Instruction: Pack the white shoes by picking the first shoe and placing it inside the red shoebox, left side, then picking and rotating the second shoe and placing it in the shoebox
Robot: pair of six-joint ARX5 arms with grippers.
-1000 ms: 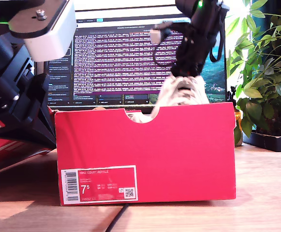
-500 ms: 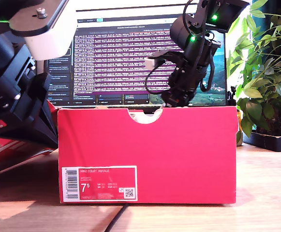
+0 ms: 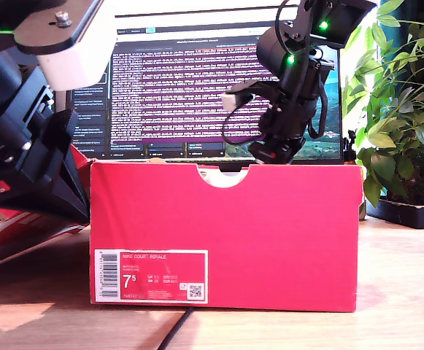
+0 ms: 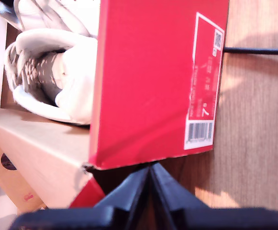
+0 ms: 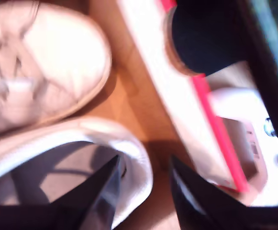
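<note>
The red shoebox (image 3: 226,233) stands in the middle of the exterior view, its white "7.5" label (image 3: 151,275) facing the camera. Both white shoes lie inside it. One shoe's toe (image 5: 48,67) and the other's heel collar (image 5: 129,163) show in the second wrist view. My second gripper (image 5: 144,160) hovers just over the box's far rim (image 3: 274,149), open, with one finger (image 5: 100,201) beside the heel collar. A shoe (image 4: 57,76) also shows inside the box in the first wrist view. My first gripper (image 4: 150,167) is shut on nothing, outside the box near its label end.
The first arm (image 3: 29,146) fills the exterior view's left, above the red lid (image 3: 22,226). A monitor (image 3: 190,95) stands behind the box and a potted plant (image 3: 401,109) on the exterior view's right. A black cable (image 4: 258,50) crosses the wooden table (image 3: 401,292).
My second gripper lowered the white shoe from above the rim down into the box, where the front wall now hides it. The box slid slightly toward the exterior view's right.
</note>
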